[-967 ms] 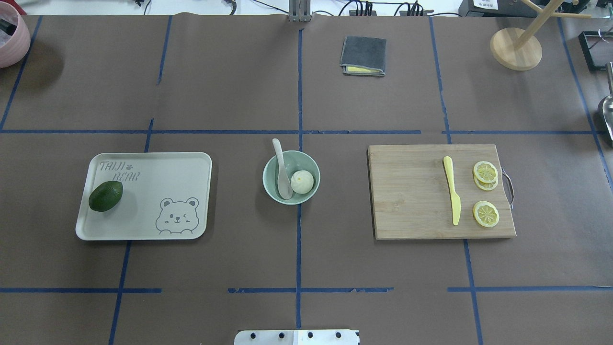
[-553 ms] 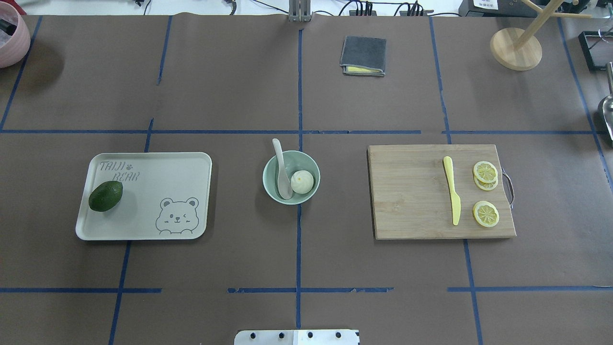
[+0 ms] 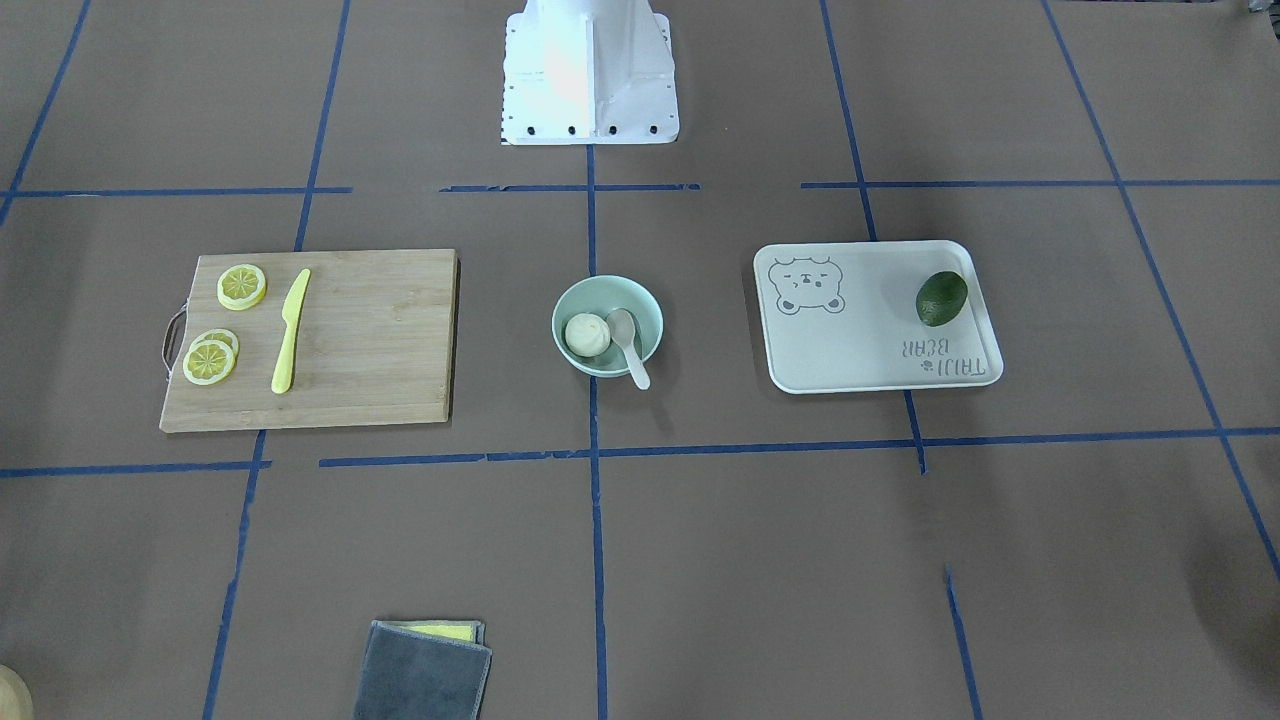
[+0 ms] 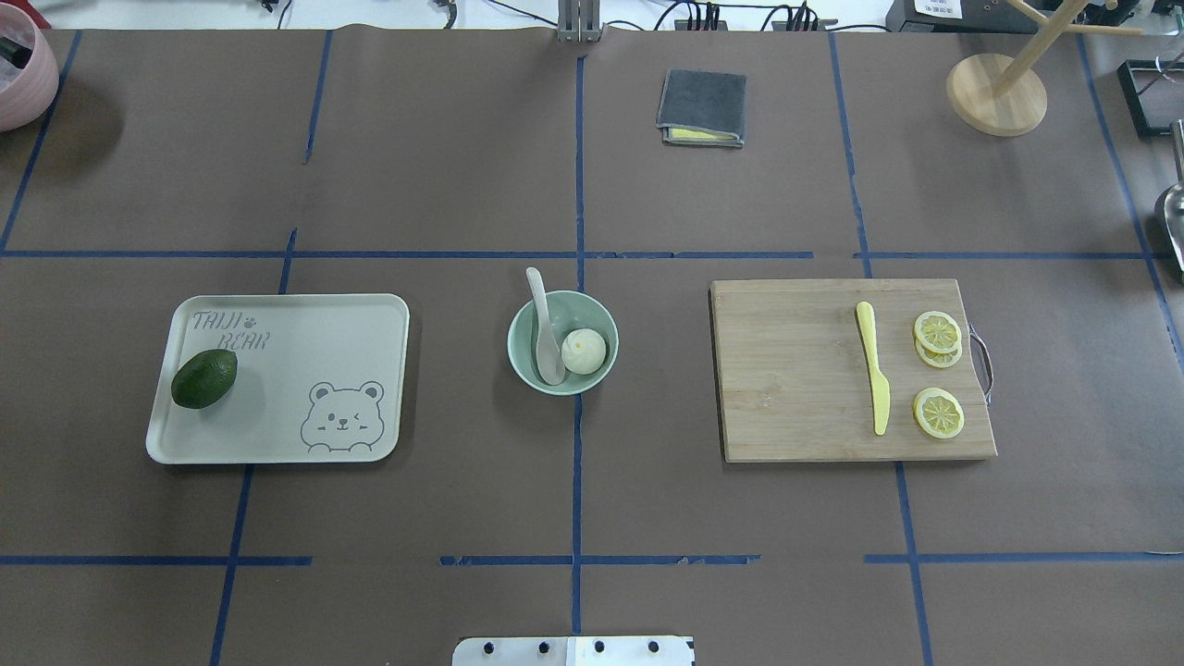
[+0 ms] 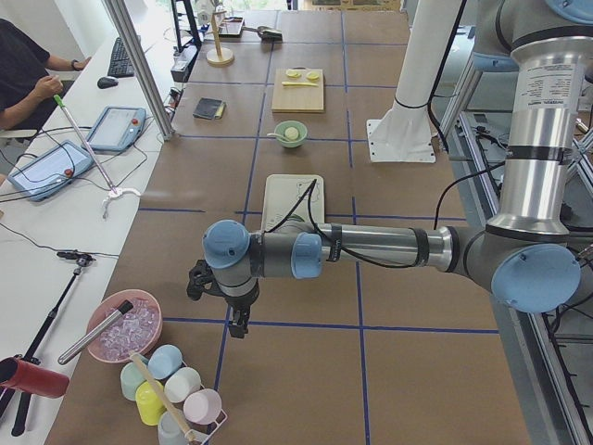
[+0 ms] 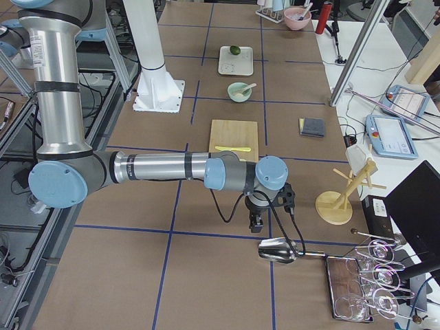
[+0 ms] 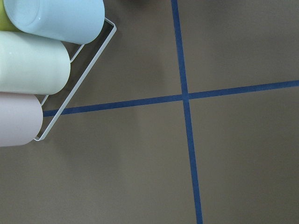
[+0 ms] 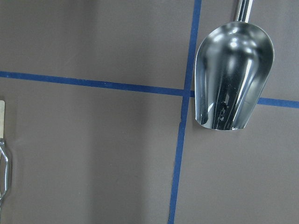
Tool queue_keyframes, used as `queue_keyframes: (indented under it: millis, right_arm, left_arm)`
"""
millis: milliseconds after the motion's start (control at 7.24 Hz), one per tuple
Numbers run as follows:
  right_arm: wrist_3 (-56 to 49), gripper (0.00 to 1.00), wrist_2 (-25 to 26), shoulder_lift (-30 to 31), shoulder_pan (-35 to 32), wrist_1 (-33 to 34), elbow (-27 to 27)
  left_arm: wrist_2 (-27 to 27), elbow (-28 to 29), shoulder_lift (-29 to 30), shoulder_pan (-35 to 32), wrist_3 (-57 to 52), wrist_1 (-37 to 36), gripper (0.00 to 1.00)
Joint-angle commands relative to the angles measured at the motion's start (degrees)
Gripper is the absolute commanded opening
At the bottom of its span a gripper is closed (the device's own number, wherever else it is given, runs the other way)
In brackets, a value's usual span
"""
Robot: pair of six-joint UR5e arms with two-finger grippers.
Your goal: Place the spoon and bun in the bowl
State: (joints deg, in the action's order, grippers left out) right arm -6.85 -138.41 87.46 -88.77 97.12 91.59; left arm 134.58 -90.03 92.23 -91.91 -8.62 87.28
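The pale mint-green bowl [image 4: 607, 324] stands at the table's middle, also in the front-facing view [image 3: 645, 303]. The cream-white bun [image 4: 584, 351] [image 3: 587, 334] lies inside it. The pale spoon [image 4: 546, 335] [image 3: 628, 340] rests in the bowl beside the bun, its handle over the rim. My left gripper [image 5: 238, 324] hangs far off at the table's left end near the cups. My right gripper [image 6: 256, 221] hangs at the right end above a metal scoop. Both show only in side views, so I cannot tell whether they are open or shut.
A white bear-print tray [image 4: 351, 319] holds a dark green avocado [image 4: 203, 378]. A wooden cutting board [image 4: 786, 370] carries a yellow knife [image 4: 873, 379] and lemon slices [image 4: 938, 413]. A folded grey cloth [image 4: 702, 105] lies at the back. Cups [image 7: 32, 70] and a metal scoop [image 8: 231, 74] lie below the wrists.
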Motion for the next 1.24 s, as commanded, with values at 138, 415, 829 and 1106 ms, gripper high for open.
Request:
queue_keyframes:
  millis: [138, 415, 829, 1106]
  right_arm:
    - [-0.1, 1.00, 0.0, -0.1, -0.1, 0.0, 0.1]
    - [-0.1, 1.00, 0.0, -0.2, -0.4, -0.1, 0.1]
    - [0.0, 1.00, -0.1, -0.2, -0.8, -0.1, 0.2]
    - [0.0, 1.00, -0.2, -0.3, -1.3, -0.1, 0.4]
  left_arm:
    - [0.2, 0.2, -0.1, 0.1, -0.1, 0.2, 1.00]
    - [0.1, 0.2, -0.1, 0.1, -0.1, 0.2, 1.00]
    - [0.1, 0.1, -0.1, 0.1, -0.1, 0.2, 1.00]
    - [0.1, 0.1, -0.1, 0.1, -0.1, 0.2, 1.00]
